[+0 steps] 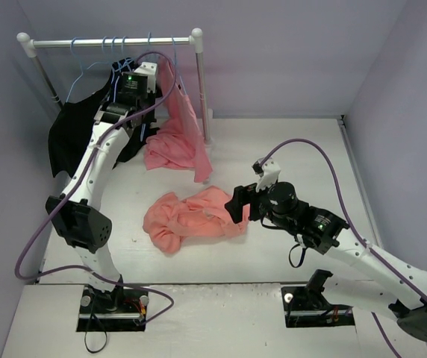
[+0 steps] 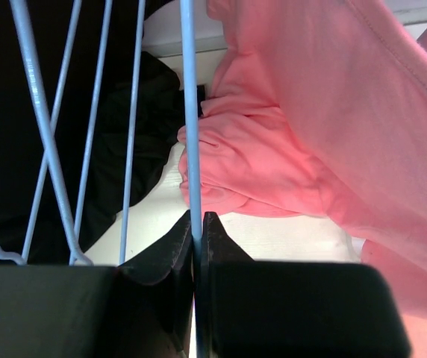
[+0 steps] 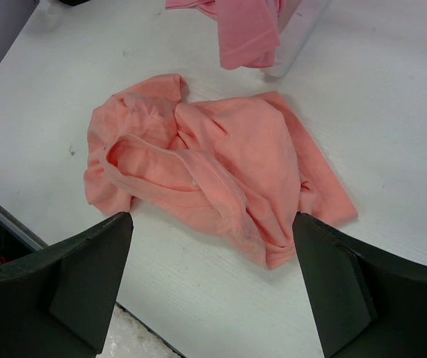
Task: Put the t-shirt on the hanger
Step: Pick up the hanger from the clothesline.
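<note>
The salmon-pink t-shirt (image 1: 191,216) lies crumpled on the white table; it also shows in the right wrist view (image 3: 213,164). My right gripper (image 1: 237,205) is open and empty, hovering well above the table by the shirt's right edge, with the jaws wide apart (image 3: 212,220). My left gripper (image 1: 145,68) is up at the rack and is shut (image 2: 197,218) on a thin light-blue hanger wire (image 2: 189,112). That hanger (image 1: 150,46) hangs from the rack bar among several alike.
The white-capped metal rack bar (image 1: 109,42) stands at the back left, with its right post (image 1: 201,89). A second pink garment (image 1: 180,134) hangs there and drapes onto the table. A black garment (image 1: 72,134) hangs at the left. Purple walls enclose the table.
</note>
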